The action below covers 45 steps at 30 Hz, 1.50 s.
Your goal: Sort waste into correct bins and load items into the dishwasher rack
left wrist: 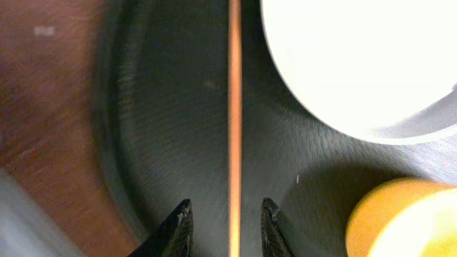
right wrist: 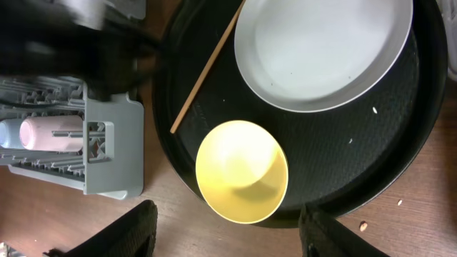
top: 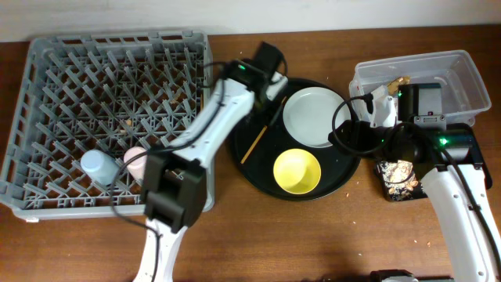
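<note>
One thin wooden chopstick [left wrist: 234, 107] lies on the round black tray [left wrist: 164, 143], running straight between the fingertips of my left gripper [left wrist: 227, 214]. The jaws stand open, with a gap on each side of the stick. Overhead, the left gripper [top: 270, 78] is at the tray's far left, over the chopstick [top: 257, 142]. The white plate [top: 313, 116] and yellow bowl [top: 297, 171] sit on the same tray. My right gripper [right wrist: 228, 235] hangs part open and holds nothing, on the near side of the yellow bowl [right wrist: 241, 171]. The blue cup [top: 98, 166] and pink cup [top: 135, 159] lie in the grey dishwasher rack [top: 47, 94].
A clear plastic tub [top: 450, 74] stands at the back right with a golden-brown strip [top: 401, 81] in it. In front of it, a small black box bears a gold-and-brown pattern [top: 401, 174], partly under the right arm. A crumb [right wrist: 364, 226] lies on the wood.
</note>
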Motion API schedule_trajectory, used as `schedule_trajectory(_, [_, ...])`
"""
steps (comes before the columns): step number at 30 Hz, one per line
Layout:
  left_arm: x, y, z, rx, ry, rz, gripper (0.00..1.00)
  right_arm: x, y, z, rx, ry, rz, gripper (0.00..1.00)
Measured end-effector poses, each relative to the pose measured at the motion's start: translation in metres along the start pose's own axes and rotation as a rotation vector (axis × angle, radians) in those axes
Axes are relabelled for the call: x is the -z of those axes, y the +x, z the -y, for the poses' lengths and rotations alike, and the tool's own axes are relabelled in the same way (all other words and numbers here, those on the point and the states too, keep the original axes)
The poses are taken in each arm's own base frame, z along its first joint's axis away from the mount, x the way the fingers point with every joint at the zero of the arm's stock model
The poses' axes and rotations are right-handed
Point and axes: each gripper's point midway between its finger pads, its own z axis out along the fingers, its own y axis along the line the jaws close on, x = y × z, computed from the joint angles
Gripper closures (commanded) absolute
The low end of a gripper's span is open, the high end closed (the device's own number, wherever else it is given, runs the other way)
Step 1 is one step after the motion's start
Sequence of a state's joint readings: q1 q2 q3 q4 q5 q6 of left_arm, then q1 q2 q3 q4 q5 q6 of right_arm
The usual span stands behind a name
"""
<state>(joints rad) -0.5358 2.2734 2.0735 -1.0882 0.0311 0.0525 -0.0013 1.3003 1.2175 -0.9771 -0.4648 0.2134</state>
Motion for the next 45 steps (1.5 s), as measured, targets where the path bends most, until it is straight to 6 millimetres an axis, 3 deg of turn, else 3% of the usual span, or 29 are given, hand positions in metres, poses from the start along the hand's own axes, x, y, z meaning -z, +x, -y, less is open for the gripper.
schedule_trajectory(1, [-0.039, 0.008, 0.008, -0.016, -0.015, -0.052, 0.7, 0.0, 0.0, 0.0, 0.0, 0.0, 0.0, 0.35])
schedule_trajectory(3, [-0.063, 0.013, 0.005, -0.002, -0.03, -0.075, 0.7, 0.0, 0.0, 0.0, 0.0, 0.0, 0.0, 0.35])
schedule_trajectory(5, [-0.079, 0.02, 0.003, 0.006, -0.034, -0.104, 0.82, 0.0, 0.0, 0.0, 0.0, 0.0, 0.0, 0.35])
schedule_trajectory(7, [-0.081, 0.019, 0.006, 0.005, -0.037, -0.106, 1.0, 0.0, -0.001, 0.0, 0.001, 0.0, 0.002, 0.35])
schedule_trajectory(8, [-0.081, 0.02, 0.009, 0.003, -0.038, -0.108, 1.0, 0.0, -0.001, 0.0, 0.002, 0.0, 0.003, 0.35])
schedule_trajectory(12, [-0.06, 0.039, 0.011, 0.022, -0.038, -0.245, 1.0, 0.0, -0.001, 0.0, 0.002, -0.001, 0.003, 0.35])
schedule_trajectory(14, [-0.034, 0.029, 0.006, 0.06, -0.043, -0.24, 1.0, 0.0, -0.001, 0.0, 0.002, -0.001, 0.004, 0.35])
schedule_trajectory(16, [0.031, 0.007, -0.028, 0.201, -0.06, -0.157, 1.0, 0.0, -0.001, 0.0, 0.002, 0.0, 0.003, 0.35])
schedule_trajectory(17, [0.057, 0.001, -0.062, 0.303, -0.077, -0.095, 1.0, 0.0, -0.001, 0.0, 0.001, 0.0, 0.003, 0.35])
schedule_trajectory(18, [0.065, 0.01, -0.094, 0.398, -0.094, -0.098, 1.0, 0.0, -0.001, 0.0, 0.002, 0.0, 0.003, 0.35])
schedule_trajectory(19, [0.069, 0.028, -0.135, 0.509, -0.118, -0.122, 1.0, 0.0, -0.001, 0.0, 0.002, 0.0, 0.003, 0.35])
schedule_trajectory(21, [0.071, 0.04, -0.159, 0.572, -0.138, -0.137, 0.99, 0.0, -0.001, 0.0, 0.002, 0.0, 0.003, 0.35])
schedule_trajectory(22, [0.067, 0.046, -0.163, 0.59, -0.152, -0.16, 0.98, 0.0, -0.001, 0.0, 0.002, 0.0, 0.003, 0.35])
schedule_trajectory(24, [0.038, 0.061, -0.161, 0.6, -0.165, -0.242, 0.96, 0.0, -0.001, 0.0, 0.001, 0.0, 0.003, 0.35])
schedule_trajectory(25, [0.024, 0.067, -0.16, 0.603, -0.164, -0.268, 0.73, 0.0, -0.001, 0.0, 0.002, 0.0, 0.003, 0.35])
schedule_trajectory(26, [0.015, 0.077, -0.157, 0.607, -0.161, -0.313, 0.59, 0.0, -0.001, 0.0, 0.002, 0.0, 0.003, 0.35])
schedule_trajectory(28, [0.02, 0.079, -0.153, 0.611, -0.154, -0.326, 0.56, 0.0, -0.001, 0.0, 0.002, 0.0, 0.004, 0.35])
schedule_trajectory(31, [0.063, 0.064, -0.153, 0.603, -0.153, -0.24, 0.53, 0.0, -0.001, 0.0, 0.002, -0.001, 0.004, 0.36])
schedule_trajectory(33, [0.13, 0.05, -0.149, 0.571, -0.161, -0.081, 0.52, 0.0, -0.003, -0.001, 0.015, -0.002, 0.01, 0.36])
schedule_trajectory(34, [0.181, 0.047, -0.144, 0.545, -0.17, 0.032, 0.46, 0.0, -0.003, 0.0, 0.032, -0.002, 0.012, 0.36])
schedule_trajectory(35, [0.251, 0.05, -0.134, 0.512, -0.185, 0.196, 0.45, 0.0, -0.003, -0.001, 0.052, -0.002, 0.014, 0.36])
schedule_trajectory(36, [0.312, 0.063, -0.122, 0.487, -0.2, 0.336, 0.45, 0.004, -0.004, -0.003, 0.09, -0.003, 0.029, 0.35])
schedule_trajectory(37, [0.36, 0.083, -0.108, 0.466, -0.213, 0.45, 0.38, 0.016, -0.007, -0.009, 0.132, -0.01, 0.078, 0.31])
schedule_trajectory(38, [0.4, 0.116, -0.091, 0.447, -0.226, 0.531, 0.04, 0.035, -0.01, -0.02, 0.179, -0.021, 0.148, 0.28])
schedule_trajectory(39, [0.412, 0.14, -0.082, 0.441, -0.237, 0.549, 0.01, 0.052, -0.011, -0.029, 0.217, -0.03, 0.207, 0.26])
schedule_trajectory(40, [0.406, 0.164, -0.077, 0.44, -0.25, 0.513, 0.01, 0.068, -0.009, -0.037, 0.247, -0.037, 0.257, 0.24])
schedule_trajectory(41, [0.393, 0.174, -0.077, 0.443, -0.257, 0.469, 0.01, 0.073, -0.008, -0.039, 0.256, -0.039, 0.273, 0.23])
schedule_trajectory(43, [0.356, 0.176, -0.082, 0.449, -0.259, 0.393, 0.01, 0.073, -0.008, -0.038, 0.256, -0.038, 0.269, 0.22])
schedule_trajectory(45, [0.345, 0.181, -0.082, 0.451, -0.256, 0.358, 0.01, 0.073, -0.008, -0.038, 0.256, -0.039, 0.269, 0.21])
